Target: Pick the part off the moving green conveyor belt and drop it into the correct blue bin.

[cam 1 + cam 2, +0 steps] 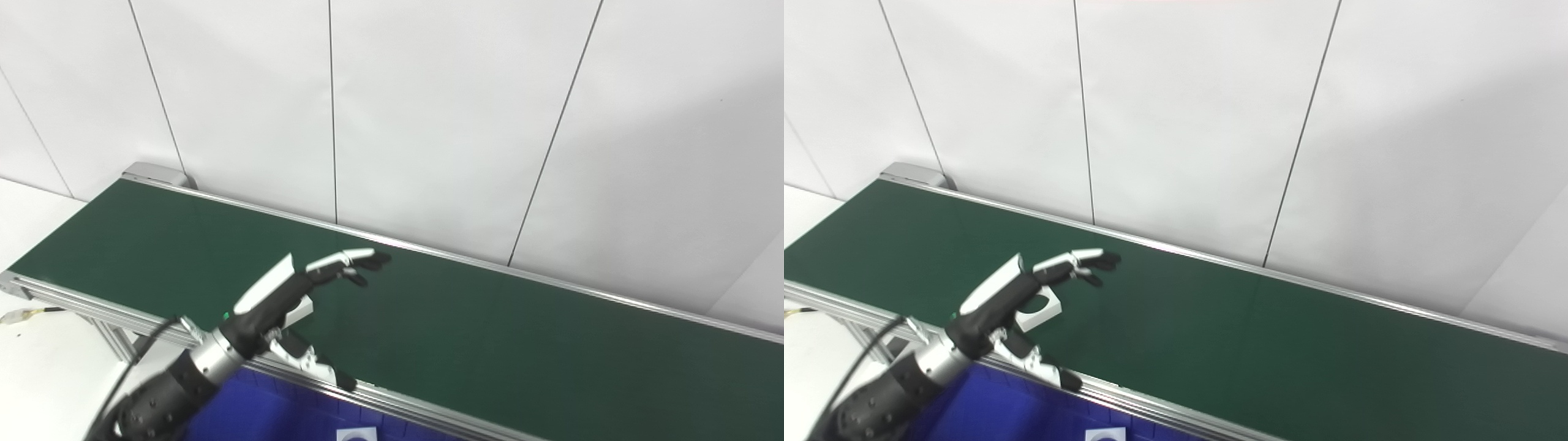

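1. Step in hand: the pick. Left hand [1013, 294] is out over the green conveyor belt [490, 331], right above the part [1040, 310], w/ nothing lifted yet.
2. Part: a small white flat piece w/ a round hole, lying on the belt near its front rail, mostly hidden under the palm in the left eye view; the right eye view shows it better. Can't tell for sure whether the palm touches it; looks just above or grazing.
3. Left hand state: spread, holding nothing. Fingers [349, 260] stretch fwd and slightly down past the part toward the belt's far side; thumb [309, 361] hangs low over the front rail, well apart from the fingers. So the part sits betw. thumb and fingers, not yet pinched.
4. Right hand: not in either view.
5. Next move, as I judge it: drop the palm a bit, close thumb and fingers on the part's edges, timed w/ the belt's travel, then lift clear of the rail.
6. After that: carry back toward the blue bin [257, 410], whose edge shows just below the front rail; a white label [1105, 434] peeks at the bottom edge. Which bin is correct can't be read from here.
7. Risk: flat thin piece on a moving belt may slide out from under the fingers.
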Controlling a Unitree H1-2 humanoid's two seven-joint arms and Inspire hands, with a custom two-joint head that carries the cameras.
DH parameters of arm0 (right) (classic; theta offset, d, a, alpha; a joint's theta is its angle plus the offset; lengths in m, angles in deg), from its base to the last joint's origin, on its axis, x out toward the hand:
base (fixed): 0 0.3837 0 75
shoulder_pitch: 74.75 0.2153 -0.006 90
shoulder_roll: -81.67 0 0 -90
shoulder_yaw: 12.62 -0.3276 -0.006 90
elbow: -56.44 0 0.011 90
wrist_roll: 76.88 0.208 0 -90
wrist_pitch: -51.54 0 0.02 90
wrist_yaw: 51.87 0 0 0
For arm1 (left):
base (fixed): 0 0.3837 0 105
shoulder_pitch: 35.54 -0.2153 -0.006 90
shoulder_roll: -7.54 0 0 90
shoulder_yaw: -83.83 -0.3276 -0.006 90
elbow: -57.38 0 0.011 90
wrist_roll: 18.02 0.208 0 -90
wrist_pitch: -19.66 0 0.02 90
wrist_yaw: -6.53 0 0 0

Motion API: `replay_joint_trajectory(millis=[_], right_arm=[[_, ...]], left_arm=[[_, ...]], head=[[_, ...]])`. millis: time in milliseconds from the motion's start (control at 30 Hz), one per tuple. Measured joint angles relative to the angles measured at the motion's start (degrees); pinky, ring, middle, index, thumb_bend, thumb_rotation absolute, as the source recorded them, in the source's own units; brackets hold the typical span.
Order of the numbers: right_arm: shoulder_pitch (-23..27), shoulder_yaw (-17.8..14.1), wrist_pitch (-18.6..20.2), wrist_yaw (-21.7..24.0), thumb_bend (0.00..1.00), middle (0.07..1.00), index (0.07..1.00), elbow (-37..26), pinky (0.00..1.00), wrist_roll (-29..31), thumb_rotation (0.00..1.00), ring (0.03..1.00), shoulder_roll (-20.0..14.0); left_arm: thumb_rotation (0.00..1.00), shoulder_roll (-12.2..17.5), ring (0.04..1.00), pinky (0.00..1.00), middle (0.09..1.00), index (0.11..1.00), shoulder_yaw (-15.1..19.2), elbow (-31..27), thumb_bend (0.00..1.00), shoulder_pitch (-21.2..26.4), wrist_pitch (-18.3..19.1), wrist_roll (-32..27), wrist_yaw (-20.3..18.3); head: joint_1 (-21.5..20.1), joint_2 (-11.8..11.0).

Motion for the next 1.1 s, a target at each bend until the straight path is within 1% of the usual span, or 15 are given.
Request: replay_joint_trajectory(millis=[67, 133, 200, 267, 333, 433, 533, 600, 667, 733, 833, 900, 1100], right_arm=[[0.0, 0.3, 0.0, -0.4, 0.87, 0.832, 0.891, 0.0, 0.81, 0.2, 0.24, 0.820, -0.1], [0.0, 0.5, 0.0, -0.6, 0.88, 0.833, 0.892, 0.0, 0.81, 0.4, 0.25, 0.822, -0.2], [0.0, 0.7, 0.0, -1.0, 0.88, 0.826, 0.891, 0.0, 0.80, 0.5, 0.27, 0.816, -0.5], [0.2, 0.9, 0.0, -1.5, 0.88, 0.824, 0.890, 0.0, 0.80, 0.4, 0.27, 0.815, -0.8], [0.2, 1.0, 0.0, -1.7, 0.88, 0.823, 0.887, 0.0, 0.80, 0.7, 0.26, 0.816, -0.9], [0.3, 1.1, 0.0, -1.7, 0.89, 0.825, 0.888, 0.0, 0.82, 1.9, 0.24, 0.820, -0.9], [0.3, 1.2, 0.0, -1.7, 0.88, 0.821, 0.887, 0.0, 0.80, 2.1, 0.26, 0.812, -0.9], [0.4, 1.3, 0.0, -1.9, 0.89, 0.820, 0.885, -0.1, 0.79, 1.8, 0.26, 0.810, -1.0], [0.3, 1.5, 0.0, -1.9, 0.89, 0.822, 0.885, 0.0, 0.80, 1.8, 0.26, 0.812, -1.0], [0.4, 1.5, 0.0, -1.9, 0.89, 0.824, 0.885, -0.1, 0.81, 1.9, 0.26, 0.811, -1.0], [0.5, 1.6, 0.0, -1.9, 0.88, 0.827, 0.883, -0.2, 0.80, 2.0, 0.27, 0.805, -1.0], [0.6, 1.9, 0.0, -2.0, 0.88, 0.823, 0.878, -0.2, 0.79, 1.9, 0.26, 0.800, -1.0], [0.7, 2.5, 0.0, -4.0, 0.88, 0.820, 0.875, -0.3, 0.79, 1.2, 0.27, 0.795, -1.0]], left_arm=[[0.05, 2.2, 0.855, 0.74, 0.907, 0.881, 0.6, 2.7, 0.82, 1.7, 0.0, 1.5, -0.8], [0.07, 4.1, 0.863, 0.76, 0.913, 0.891, 1.1, 4.6, 0.82, 3.3, 0.0, 3.5, -1.4], [0.05, 5.9, 0.888, 0.82, 0.923, 0.894, 0.8, 6.4, 0.84, 5.5, 0.2, 5.3, -3.2], [0.04, 7.9, 0.892, 0.83, 0.928, 0.897, 0.3, 8.3, 0.85, 8.0, 1.0, 6.5, -5.1], [0.04, 9.3, 0.883, 0.80, 0.935, 0.910, -0.2, 9.9, 0.85, 10.1, 1.3, 7.9, -6.3], [0.00, 10.3, 0.875, 0.77, 0.926, 0.901, -2.0, 12.8, 0.88, 13.1, 2.5, 11.2, -7.9], [0.00, 10.3, 0.883, 0.78, 0.918, 0.891, -3.4, 16.7, 0.89, 14.9, 2.8, 13.9, -8.3], [0.00, 10.3, 0.883, 0.78, 0.915, 0.891, -4.7, 18.9, 0.89, 15.8, 2.3, 15.7, -8.2], [0.00, 10.2, 0.894, 0.80, 0.916, 0.889, -6.3, 21.9, 0.88, 17.4, 1.4, 19.0, -8.0], [0.00, 9.9, 0.901, 0.82, 0.917, 0.885, -7.8, 24.2, 0.88, 18.4, 1.3, 21.5, -7.9], [0.00, 8.5, 0.915, 0.85, 0.916, 0.881, -9.3, 26.1, 0.88, 19.4, 0.9, 23.8, -7.3], [0.00, 7.7, 0.925, 0.87, 0.917, 0.879, -11.0, 27.3, 0.89, 20.3, 0.6, 25.8, -7.2], [0.00, 6.7, 0.947, 0.91, 0.932, 0.879, -14.7, 29.9, 0.88, 22.4, 0.1, 31.3, -7.0]], head=[[0.0, 0.1], [0.1, 0.2], [0.3, 0.4], [0.4, 0.7], [0.5, 0.9], [0.6, 1.1], [0.7, 1.2], [0.7, 1.3], [0.5, 1.6], [0.4, 1.7], [0.2, 1.9], [0.3, 2.0], [0.4, 2.3]])
